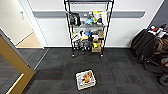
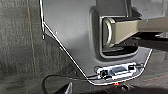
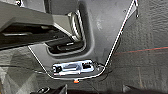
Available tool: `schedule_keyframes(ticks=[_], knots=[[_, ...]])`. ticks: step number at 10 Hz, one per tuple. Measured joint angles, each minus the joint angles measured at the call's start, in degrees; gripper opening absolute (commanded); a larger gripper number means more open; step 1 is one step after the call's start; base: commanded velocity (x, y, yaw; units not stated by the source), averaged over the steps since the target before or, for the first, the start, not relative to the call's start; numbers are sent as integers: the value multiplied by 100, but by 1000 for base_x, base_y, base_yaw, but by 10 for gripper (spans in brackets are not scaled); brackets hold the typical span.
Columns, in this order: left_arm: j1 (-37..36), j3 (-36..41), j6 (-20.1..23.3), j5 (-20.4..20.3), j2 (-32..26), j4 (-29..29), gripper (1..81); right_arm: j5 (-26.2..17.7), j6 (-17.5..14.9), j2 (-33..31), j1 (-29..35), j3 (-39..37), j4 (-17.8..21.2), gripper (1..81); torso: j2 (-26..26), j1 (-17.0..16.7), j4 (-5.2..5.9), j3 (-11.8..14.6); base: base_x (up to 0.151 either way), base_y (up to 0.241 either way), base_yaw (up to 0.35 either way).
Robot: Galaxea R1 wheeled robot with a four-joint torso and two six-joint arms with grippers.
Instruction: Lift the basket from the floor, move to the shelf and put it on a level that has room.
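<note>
The basket (image 1: 85,79) stands on the dark grey carpet floor (image 1: 120,72) near the front of the head view, with a pale lining and something orange-brown inside. Behind it, against the white wall, is the shelf (image 1: 88,27), a tall black wire rack on casters. Its middle and lower tiers are crowded with toys and boxes, while its highest level (image 1: 88,1) looks bare. Dark parts of my left gripper (image 2: 67,89) and right gripper (image 3: 63,89) edge into the wrist views, low beside the robot's grey base and above the carpet, touching nothing that I can see.
A yellow-edged panel (image 1: 15,62) slants in at the left. Behind it a doorway opens onto tan wooden flooring (image 1: 30,41). Dark bags and a chair (image 1: 147,45) crowd the right side. Open carpet lies between the basket and the rack.
</note>
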Motion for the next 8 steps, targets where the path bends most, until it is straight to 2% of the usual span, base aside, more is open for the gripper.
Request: schedule_keyframes(ticks=[8], knots=[[17, 0, 0, 6, 0, 0, 811, -4, 4, 0, 2, -82, 6, 811, 2, 0, 0, -2, 114, 0, 0]])
